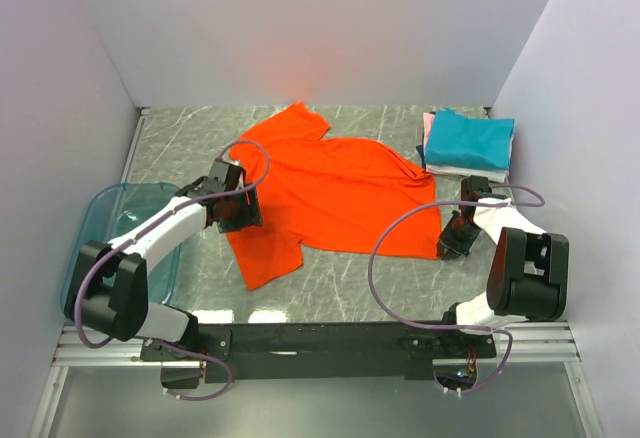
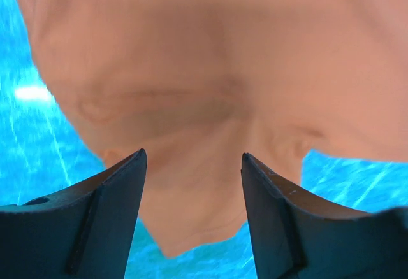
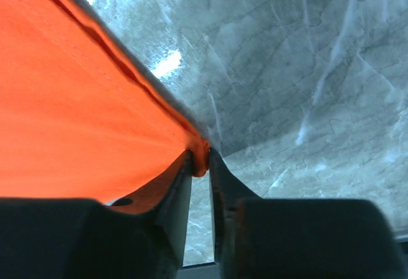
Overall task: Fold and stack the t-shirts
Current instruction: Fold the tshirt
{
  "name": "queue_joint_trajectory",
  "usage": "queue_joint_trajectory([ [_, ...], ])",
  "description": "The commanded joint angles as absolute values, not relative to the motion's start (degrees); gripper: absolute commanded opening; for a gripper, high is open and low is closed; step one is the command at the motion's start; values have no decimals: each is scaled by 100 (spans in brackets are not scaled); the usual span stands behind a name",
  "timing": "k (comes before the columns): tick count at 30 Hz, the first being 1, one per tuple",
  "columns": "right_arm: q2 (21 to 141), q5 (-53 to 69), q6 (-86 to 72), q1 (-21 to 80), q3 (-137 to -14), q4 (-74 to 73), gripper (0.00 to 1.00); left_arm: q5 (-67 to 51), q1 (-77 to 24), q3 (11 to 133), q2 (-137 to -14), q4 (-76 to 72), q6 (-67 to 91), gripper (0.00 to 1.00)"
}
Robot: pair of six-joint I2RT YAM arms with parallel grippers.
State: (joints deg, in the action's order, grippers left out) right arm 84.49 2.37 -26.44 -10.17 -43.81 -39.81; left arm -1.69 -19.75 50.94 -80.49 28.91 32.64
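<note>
Orange-red t-shirt [image 1: 340, 193]: lay spread between both claws, long axis left-right, hem end at right claw, one sleeve toward far wall, other toward near edge.
Right claw [image 3: 201, 158]: clamped on the shirt's hem corner.
Left claw [image 2: 191, 158]: jaws apart, over the shirt's left edge.
Surface: grey marbled table [image 1: 350, 283]; plain pale walls [image 1: 300, 28] on three sides.
Around: folded stack [image 1: 470, 143], teal on top, beyond right claw; translucent bin [image 1: 100, 203] left of left claw; purple cable [image 1: 385, 248] looped beside right claw.
</note>
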Motion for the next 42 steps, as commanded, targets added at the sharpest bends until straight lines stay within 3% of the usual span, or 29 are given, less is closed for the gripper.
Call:
queue_joint_trajectory([
  [1,8552,176,-2619,-1055,-4280,-3779,22,148,-2179,4861,-7718,3120,3278,66],
  [8,8534,184,-2593,-1055,-4271,-3788,15,175,-2645,4343,-7269,3514,3796,58],
  [22,8534,264,-2540,-1055,-4263,-3744,12,62,-2944,3736,-7040,3947,5211,47],
  [42,8648,396,-2452,-1055,-4280,-3718,11,-106,-3190,3226,-6820,3850,5740,37],
])
